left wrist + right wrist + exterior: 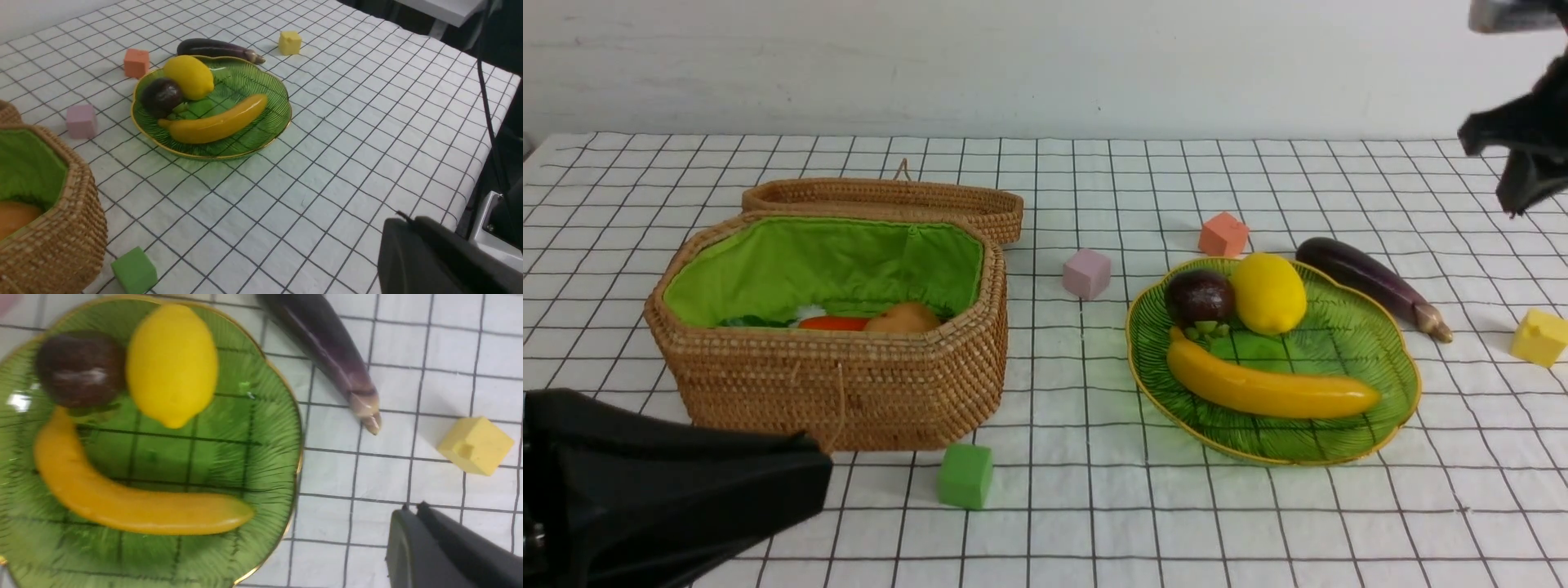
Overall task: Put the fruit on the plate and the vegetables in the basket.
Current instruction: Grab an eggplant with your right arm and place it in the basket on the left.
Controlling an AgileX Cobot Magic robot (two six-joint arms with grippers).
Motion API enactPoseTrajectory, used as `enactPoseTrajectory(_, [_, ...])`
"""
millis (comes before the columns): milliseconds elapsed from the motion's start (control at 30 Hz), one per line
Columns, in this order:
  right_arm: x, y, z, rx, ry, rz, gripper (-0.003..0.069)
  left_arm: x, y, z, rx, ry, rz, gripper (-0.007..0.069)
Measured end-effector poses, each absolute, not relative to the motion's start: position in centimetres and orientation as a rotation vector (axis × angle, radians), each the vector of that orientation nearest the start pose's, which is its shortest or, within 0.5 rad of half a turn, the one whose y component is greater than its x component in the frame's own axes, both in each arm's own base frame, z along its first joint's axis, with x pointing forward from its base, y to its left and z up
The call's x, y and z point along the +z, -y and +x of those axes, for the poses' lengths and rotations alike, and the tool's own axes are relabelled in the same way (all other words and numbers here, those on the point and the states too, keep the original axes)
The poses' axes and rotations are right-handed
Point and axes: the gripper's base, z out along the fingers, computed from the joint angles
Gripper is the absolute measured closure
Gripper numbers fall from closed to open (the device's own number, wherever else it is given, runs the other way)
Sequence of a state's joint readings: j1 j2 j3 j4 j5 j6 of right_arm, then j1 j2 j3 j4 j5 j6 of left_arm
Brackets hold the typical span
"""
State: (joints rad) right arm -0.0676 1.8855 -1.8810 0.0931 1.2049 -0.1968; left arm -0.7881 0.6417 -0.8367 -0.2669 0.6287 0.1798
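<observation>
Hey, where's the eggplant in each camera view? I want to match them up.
Front view: the eggplant lies just past the far right rim of the plate, near the lemon.
Left wrist view: the eggplant lies alongside the plate's rim, between the lemon and the yellow cube.
Right wrist view: the eggplant lies beside the plate, stem end toward the yellow cube.
Shared landmark: the yellow cube, off its stem end.
</observation>
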Motion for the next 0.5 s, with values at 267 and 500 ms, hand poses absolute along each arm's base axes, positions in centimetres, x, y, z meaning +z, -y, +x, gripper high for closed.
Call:
enactPoseTrajectory(267, [22.5, 6.1, 46.4, 0.093, -2.756, -0.323, 0.0259, 38.8, 9.4, 7.3, -0.713, -1.744, 0.811, 0.063])
enactPoseTrajectory(500, [18.4, 6.9, 47.9, 0.055, -2.714, -0.456, 0.0231, 38.8, 9.4, 7.3, -0.714, -1.74, 0.808, 0.063])
